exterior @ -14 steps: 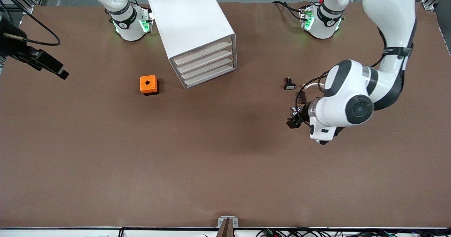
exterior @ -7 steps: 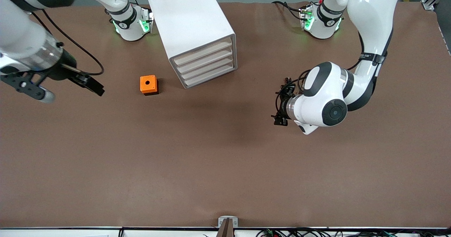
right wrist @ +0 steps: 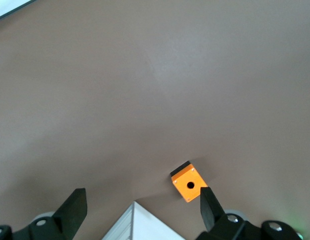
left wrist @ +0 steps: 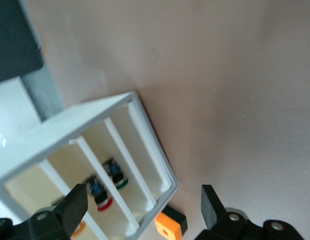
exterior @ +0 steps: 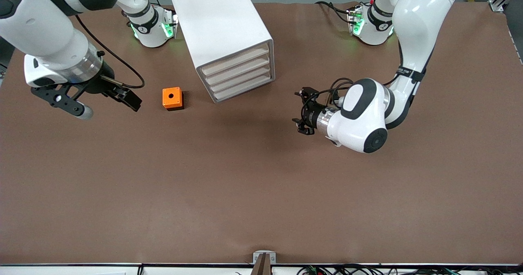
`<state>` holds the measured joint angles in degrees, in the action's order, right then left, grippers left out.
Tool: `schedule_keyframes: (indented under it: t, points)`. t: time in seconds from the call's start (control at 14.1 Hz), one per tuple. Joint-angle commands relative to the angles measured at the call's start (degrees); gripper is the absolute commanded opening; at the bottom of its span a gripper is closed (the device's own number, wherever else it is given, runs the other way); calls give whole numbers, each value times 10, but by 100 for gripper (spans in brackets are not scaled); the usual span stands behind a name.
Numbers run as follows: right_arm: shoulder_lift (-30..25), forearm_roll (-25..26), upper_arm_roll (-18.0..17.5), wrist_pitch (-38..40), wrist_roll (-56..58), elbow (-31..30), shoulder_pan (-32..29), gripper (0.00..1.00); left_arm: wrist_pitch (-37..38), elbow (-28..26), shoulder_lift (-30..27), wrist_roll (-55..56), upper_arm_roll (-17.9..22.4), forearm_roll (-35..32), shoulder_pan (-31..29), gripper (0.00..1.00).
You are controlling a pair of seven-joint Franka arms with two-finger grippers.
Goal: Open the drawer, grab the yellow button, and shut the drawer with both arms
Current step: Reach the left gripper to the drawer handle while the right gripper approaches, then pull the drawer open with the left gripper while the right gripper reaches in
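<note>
The white cabinet [exterior: 220, 21] stands near the arm bases with all its drawers shut; the uppermost drawer [exterior: 235, 61] is closed. In the left wrist view the drawer [left wrist: 35, 200] faces me, and the orange-yellow cap of the button [left wrist: 77, 227] shows in it, partly hidden by a finger. My left gripper [exterior: 301, 110] [left wrist: 143, 200] is open and empty, level with the cabinet's front, toward the left arm's end of the table. My right gripper [exterior: 107, 105] [right wrist: 142, 200] is open and empty beside the orange cube [exterior: 172, 98].
The orange cube [right wrist: 187, 183] [left wrist: 167, 228] sits on the table beside the cabinet's front corner, toward the right arm's end. A red-capped [left wrist: 100, 195] and a green-capped button [left wrist: 117, 176] show in lower drawers. The small black part is hidden under my left arm.
Both arms have swung in toward the cabinet. The right gripper came in from the table's end to beside the orange cube. The left gripper moved closer to the cabinet front, covering the small black part.
</note>
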<state>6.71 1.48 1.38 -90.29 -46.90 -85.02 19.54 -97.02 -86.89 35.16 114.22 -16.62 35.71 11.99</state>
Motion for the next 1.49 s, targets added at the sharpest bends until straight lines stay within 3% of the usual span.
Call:
schedule_keyframes:
  t: [0.0, 0.21, 0.28, 0.42, 0.5, 0.85, 1.42]
  points:
    - [8, -12, 4, 7, -58, 16, 20, 100, 10, 11, 19, 75, 1, 37, 20, 100]
    - [8, -77, 6, 8, -90, 16, 11, 100, 17, 11, 25, 140, 1, 47, 54, 100]
    - [9, -86, 6, 8, -109, 16, 10, 100, 29, 11, 27, 156, 1, 64, 65, 95]
    - [9, -88, 7, 7, -134, 16, 14, 100, 45, 11, 33, 177, 1, 90, 71, 68]
    - [9, -89, 6, 7, -136, 15, 15, 100, 50, 10, 37, 186, 1, 105, 80, 61]
    - [9, -90, 6, 7, -136, 14, 15, 100, 54, 9, 49, 236, 1, 146, 121, 44]
    - [9, -90, 6, 9, -137, 14, 18, 100, 67, 9, 51, 268, 1, 191, 141, 42]
